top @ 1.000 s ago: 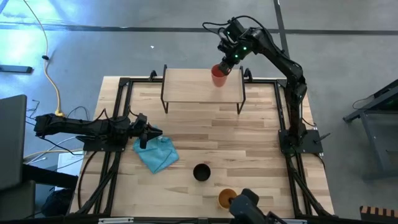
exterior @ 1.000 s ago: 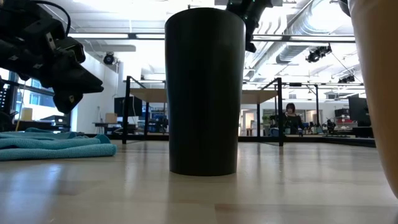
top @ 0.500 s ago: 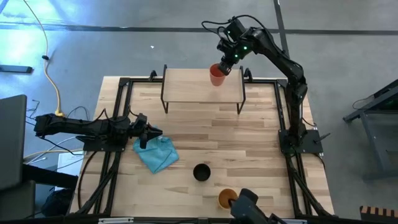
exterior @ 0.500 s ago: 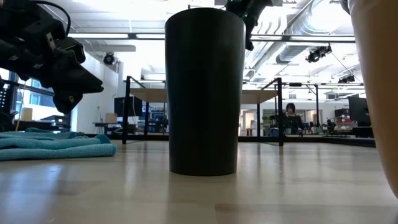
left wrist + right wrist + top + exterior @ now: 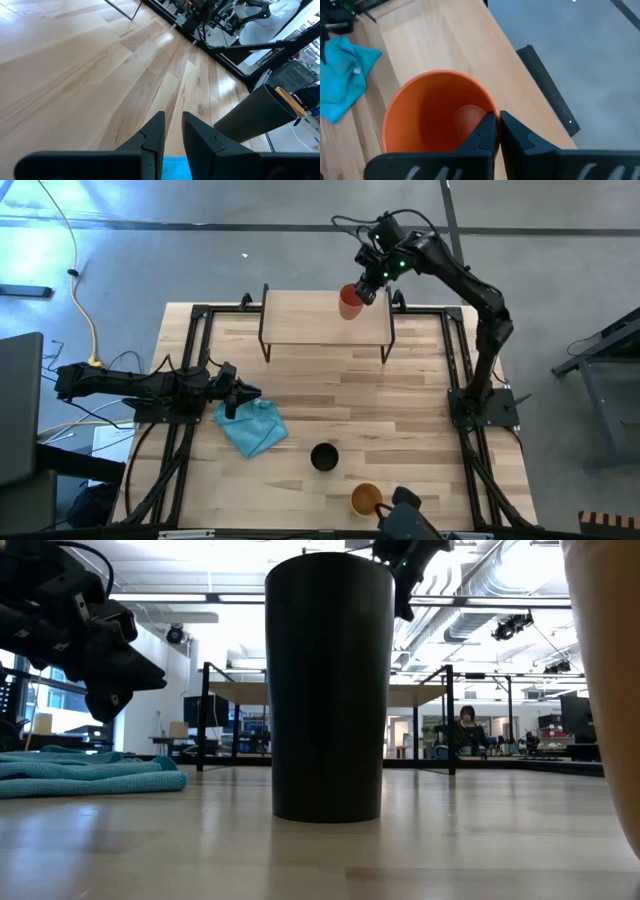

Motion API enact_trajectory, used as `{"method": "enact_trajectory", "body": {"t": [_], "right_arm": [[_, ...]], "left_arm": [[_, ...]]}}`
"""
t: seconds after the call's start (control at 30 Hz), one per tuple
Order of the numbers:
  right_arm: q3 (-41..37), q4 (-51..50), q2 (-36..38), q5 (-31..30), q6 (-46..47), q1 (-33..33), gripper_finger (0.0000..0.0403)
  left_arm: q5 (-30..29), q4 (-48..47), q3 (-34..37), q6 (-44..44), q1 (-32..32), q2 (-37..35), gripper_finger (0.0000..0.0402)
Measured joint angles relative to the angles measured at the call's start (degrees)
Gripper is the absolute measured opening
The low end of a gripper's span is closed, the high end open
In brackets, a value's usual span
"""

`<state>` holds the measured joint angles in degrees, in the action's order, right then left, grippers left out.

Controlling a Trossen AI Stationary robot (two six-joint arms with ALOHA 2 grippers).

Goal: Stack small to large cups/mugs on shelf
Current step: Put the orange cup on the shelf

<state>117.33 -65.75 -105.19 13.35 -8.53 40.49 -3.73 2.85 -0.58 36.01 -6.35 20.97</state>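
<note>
Over the shelf (image 5: 300,320), toward its far right end, the right pincer (image 5: 362,288) holds the red cup (image 5: 349,302), its jaws pinched onto the rim, one finger inside the mouth. Whether the cup's base already rests on the board I cannot tell. Nothing else stands on the shelf, so stacking looks barely begun: the black cup (image 5: 324,456) and the yellow-orange cup (image 5: 365,499) stand on the table (image 5: 400,410) near its front edge (neither one nested yet). The left pincer (image 5: 243,393) waits low beside the blue cloth (image 5: 251,426), jaws narrow and holding nothing.
</note>
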Motion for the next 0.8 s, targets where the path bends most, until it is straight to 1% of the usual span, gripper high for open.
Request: {"method": "enact_trajectory", "body": {"t": [0.1, 0.17, 0.33, 0.53, 0.8], "right_arm": [[-4.48, 3.84, 1.95, -0.02, 0.69, 0.23, 0.0000], [-5.89, 4.15, 2.96, -0.79, 0.68, 0.56, 0.0000], [-5.77, -0.34, 3.39, -3.42, 0.70, 1.95, 0.0000], [-5.72, -0.62, 3.39, -3.61, 0.07, 1.96, 0.0000], [-5.72, -1.39, 3.34, -3.46, -0.49, 2.82, 0.0000]], "left_arm": [[0.00, 0.00, 0.00, 0.22, 0.00, 0.00, 0.0056], [0.00, 0.00, 0.00, 0.22, 0.00, 0.00, 0.0056], [-0.53, 0.00, 0.00, 0.22, 0.00, 0.00, 0.0056], [-2.64, 0.08, 0.00, 0.24, -0.01, 0.00, 0.0056], [-2.80, 0.11, 0.00, 0.49, -0.02, 0.00, 0.0056]]}}
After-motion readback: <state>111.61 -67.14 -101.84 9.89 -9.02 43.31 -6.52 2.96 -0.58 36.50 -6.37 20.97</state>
